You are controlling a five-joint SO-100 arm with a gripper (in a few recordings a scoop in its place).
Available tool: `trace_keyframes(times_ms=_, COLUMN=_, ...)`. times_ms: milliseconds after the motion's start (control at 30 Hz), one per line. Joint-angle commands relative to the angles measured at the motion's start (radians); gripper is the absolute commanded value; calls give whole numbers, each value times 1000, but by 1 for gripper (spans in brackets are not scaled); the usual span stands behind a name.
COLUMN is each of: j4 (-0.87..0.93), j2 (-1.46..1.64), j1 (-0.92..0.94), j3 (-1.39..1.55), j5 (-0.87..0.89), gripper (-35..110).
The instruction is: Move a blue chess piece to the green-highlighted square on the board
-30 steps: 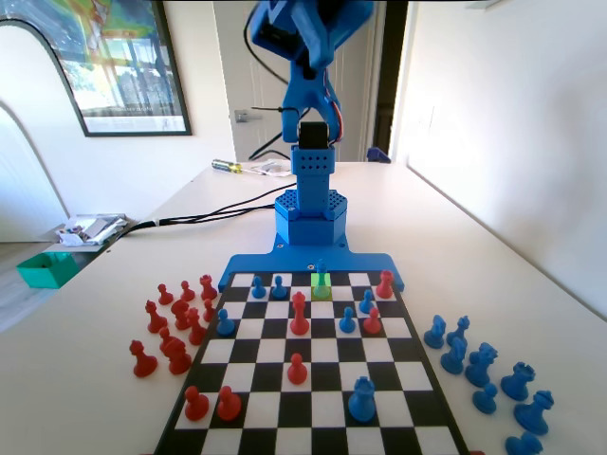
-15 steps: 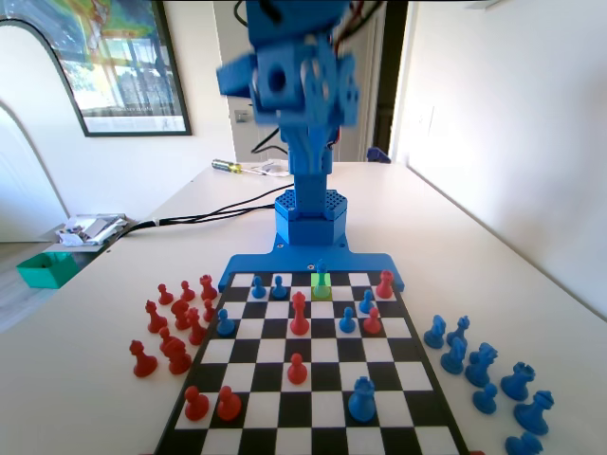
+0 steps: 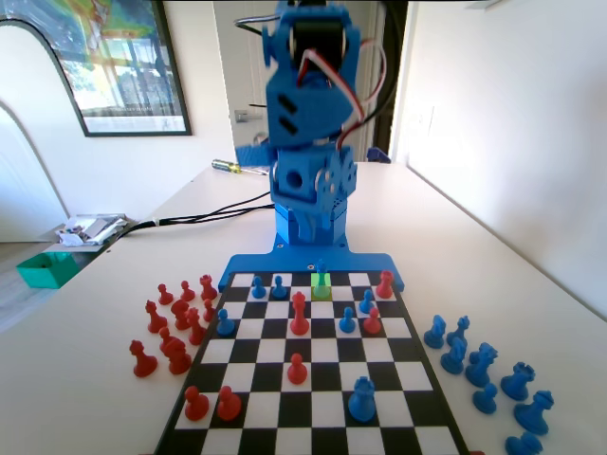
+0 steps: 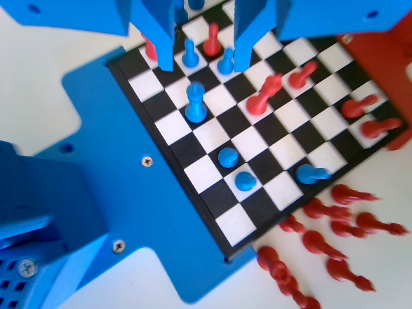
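Since half a second ago the blue arm [image 3: 308, 123] has folded down from near the top of the fixed view, so its bulk now sits low over its base at the far end of the board [image 3: 313, 379]; the pieces have not shifted.

In the wrist view the claw [image 4: 203, 61] hangs from the top edge with its two jaws spread apart and nothing between them, raised above the board's rows nearest the arm. Below the gap between the jaws stand two small blue pieces and a red one.

Just beneath the claw in the wrist view, the blue chess piece [image 4: 196, 103] stands upright on a square of the board's second row from the blue plate. In the fixed view this slim piece [image 3: 321, 273] stands upright on the green-highlighted square [image 3: 321, 287], in the second row from the far edge of the board, slightly right of centre.

Other blue pieces stand on the far rows to its left and right, and a large round-headed blue piece [image 3: 361, 398] stands near the camera, right of centre. Red pieces dot the board, including a tall one [image 3: 299, 315] left of centre.

Off the board, on the desk [image 3: 531, 284], a cluster of red pieces [image 3: 175, 322] lies to the left and a cluster of blue pieces [image 3: 484, 370] to the right in the fixed view.
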Motion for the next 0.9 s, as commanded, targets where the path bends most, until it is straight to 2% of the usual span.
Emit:
trace_keyframes(times_ms=0, j4=-57, j2=-9, j1=-21, j3=23, j5=-9, gripper=15)
trace_keyframes(times_ms=867, j4=-273, j2=-184, j1=-80, j3=94, j5=41, gripper=16)
